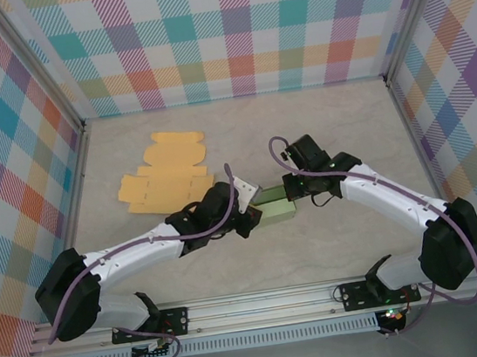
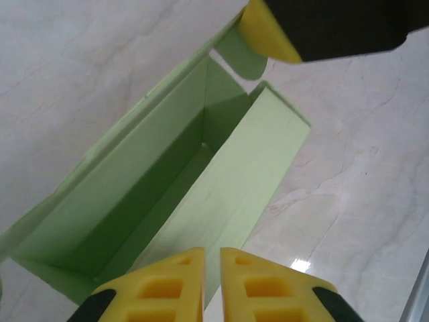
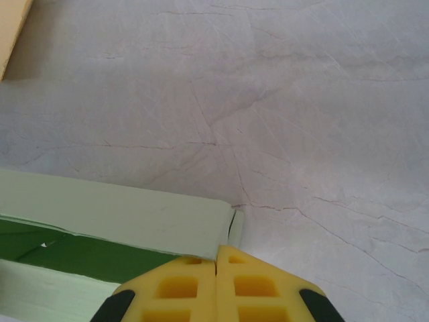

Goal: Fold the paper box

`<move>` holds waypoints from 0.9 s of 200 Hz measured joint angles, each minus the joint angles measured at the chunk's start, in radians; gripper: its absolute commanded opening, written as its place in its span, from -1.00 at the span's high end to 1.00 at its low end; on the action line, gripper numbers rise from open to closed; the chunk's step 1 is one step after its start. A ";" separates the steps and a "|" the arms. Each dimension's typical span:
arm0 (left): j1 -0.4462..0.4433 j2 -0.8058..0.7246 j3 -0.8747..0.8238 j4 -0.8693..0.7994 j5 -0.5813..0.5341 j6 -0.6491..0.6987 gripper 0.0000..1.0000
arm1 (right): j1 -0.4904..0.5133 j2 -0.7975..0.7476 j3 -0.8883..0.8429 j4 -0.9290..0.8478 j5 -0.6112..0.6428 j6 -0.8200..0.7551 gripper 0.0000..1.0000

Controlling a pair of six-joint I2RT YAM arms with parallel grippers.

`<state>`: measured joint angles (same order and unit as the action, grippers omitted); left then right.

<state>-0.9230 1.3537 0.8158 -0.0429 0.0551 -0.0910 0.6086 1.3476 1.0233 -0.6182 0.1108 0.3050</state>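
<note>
The pale green paper box [image 1: 276, 207] lies on the table between my two grippers, its top open. In the left wrist view its darker inside [image 2: 167, 174] runs away from me. My left gripper [image 2: 212, 258] sits at the near end of its right-hand wall, jaws almost together on that wall. At the box's other end my right gripper [image 3: 216, 258] is shut on the corner of the box's long wall [image 3: 120, 215]. One of its yellow fingers [image 2: 265, 33] shows by the far end flap. From above, the left gripper [image 1: 251, 216] and right gripper [image 1: 292, 196] face each other across the box.
A flat orange box blank lies on the table to the back left of the box; one corner [image 3: 10, 33] shows in the right wrist view. Chequered walls enclose the marbled table [image 1: 346, 129].
</note>
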 measured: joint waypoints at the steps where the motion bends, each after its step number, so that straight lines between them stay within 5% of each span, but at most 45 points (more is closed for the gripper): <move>1: 0.000 0.000 0.000 0.000 -0.001 0.001 0.67 | 0.000 0.000 0.000 0.000 0.000 0.000 1.00; 32: -0.002 0.000 0.011 -0.009 -0.055 0.013 0.56 | 0.000 0.003 0.003 -0.006 0.000 -0.001 1.00; 67: -0.003 -0.028 0.031 -0.034 -0.103 0.063 0.08 | 0.000 0.023 0.015 -0.009 0.000 -0.007 1.00; 81: -0.003 -0.062 0.033 -0.058 -0.114 0.105 -0.31 | 0.000 0.024 0.016 -0.011 0.000 -0.007 1.00; 87: -0.005 -0.077 0.033 -0.071 -0.119 0.121 -0.92 | 0.000 0.024 0.017 -0.012 0.000 -0.007 1.00; 90: -0.005 -0.086 0.033 -0.076 -0.119 0.148 -1.00 | 0.000 0.024 0.017 -0.012 0.000 -0.007 1.00; 139: -0.006 -0.204 -0.027 -0.070 -0.127 0.460 -0.99 | 0.000 0.024 0.021 -0.015 0.000 -0.007 1.00; 180: 0.004 -0.099 -0.035 -0.069 -0.150 0.697 -0.99 | 0.000 0.025 0.021 -0.015 0.000 -0.007 1.00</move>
<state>-0.9192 1.2549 0.7807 -0.1120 -0.0952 0.6056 0.6086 1.3724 1.0439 -0.6331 0.1108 0.2977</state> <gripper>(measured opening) 0.996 0.062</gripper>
